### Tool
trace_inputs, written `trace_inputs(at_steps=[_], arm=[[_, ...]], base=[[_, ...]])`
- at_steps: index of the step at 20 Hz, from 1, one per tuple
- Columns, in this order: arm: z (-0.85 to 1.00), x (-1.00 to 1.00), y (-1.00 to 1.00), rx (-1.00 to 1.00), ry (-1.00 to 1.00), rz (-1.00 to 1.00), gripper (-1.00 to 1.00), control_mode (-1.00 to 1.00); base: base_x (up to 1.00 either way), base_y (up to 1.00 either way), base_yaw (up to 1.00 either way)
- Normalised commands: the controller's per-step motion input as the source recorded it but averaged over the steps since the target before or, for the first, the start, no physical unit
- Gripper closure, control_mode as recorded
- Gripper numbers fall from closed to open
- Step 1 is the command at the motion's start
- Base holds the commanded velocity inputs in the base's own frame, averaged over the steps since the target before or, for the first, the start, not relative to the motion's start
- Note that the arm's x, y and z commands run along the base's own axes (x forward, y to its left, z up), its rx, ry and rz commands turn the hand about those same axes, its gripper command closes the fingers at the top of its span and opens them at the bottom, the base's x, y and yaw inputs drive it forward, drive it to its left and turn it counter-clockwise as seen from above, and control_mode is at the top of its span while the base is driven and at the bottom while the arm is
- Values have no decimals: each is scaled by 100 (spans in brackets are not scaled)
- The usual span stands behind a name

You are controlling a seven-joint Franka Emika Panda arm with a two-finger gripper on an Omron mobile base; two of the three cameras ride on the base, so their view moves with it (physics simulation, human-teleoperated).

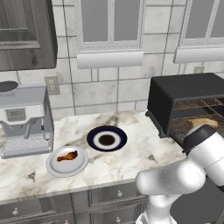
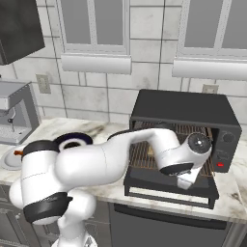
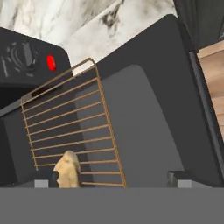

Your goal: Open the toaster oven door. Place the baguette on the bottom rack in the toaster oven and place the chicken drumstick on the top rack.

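Observation:
The black toaster oven (image 2: 188,113) stands with its door (image 2: 169,185) folded down flat. In the hand view the door (image 3: 148,122) lies dark and wide beneath an orange-tinted wire rack (image 3: 70,127). The tan baguette (image 3: 67,171) rests on that rack, loose, close to one finger tip. From the left base view the baguette (image 1: 203,123) lies on the bottom rack (image 1: 183,129), under the top rack (image 1: 199,105). My gripper (image 3: 111,181) hangs open over the door, its hand (image 2: 185,177) just in front of the oven mouth. The chicken drumstick (image 1: 67,155) sits on a grey plate (image 1: 54,168).
A dark blue plate (image 1: 106,138) lies mid-counter between the grey plate and the oven. A silver coffee machine (image 1: 24,120) stands at the far left. The oven's red light (image 3: 51,62) and knobs are beside the opening. My arm's white links cross in front of the counter.

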Motion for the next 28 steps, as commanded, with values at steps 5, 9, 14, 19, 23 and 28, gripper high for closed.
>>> trace_inputs(at_steps=[5,9,14,19,23,28], arm=[[-12,-5,0,0,8,27,-100,-100],[0,-3,1,-3,10,30,-100,-100],[0,-22,9,-15,5,36,-100,-100],[0,-22,46,-18,9,40,-100,-100],[-16,-4,74,-22,13,35,-100,-100],[-61,9,37,-25,11,30,-100,-100]], base=[[0,0,0],[0,0,0],[0,0,0],[0,0,0],[0,0,0],[0,0,0]])
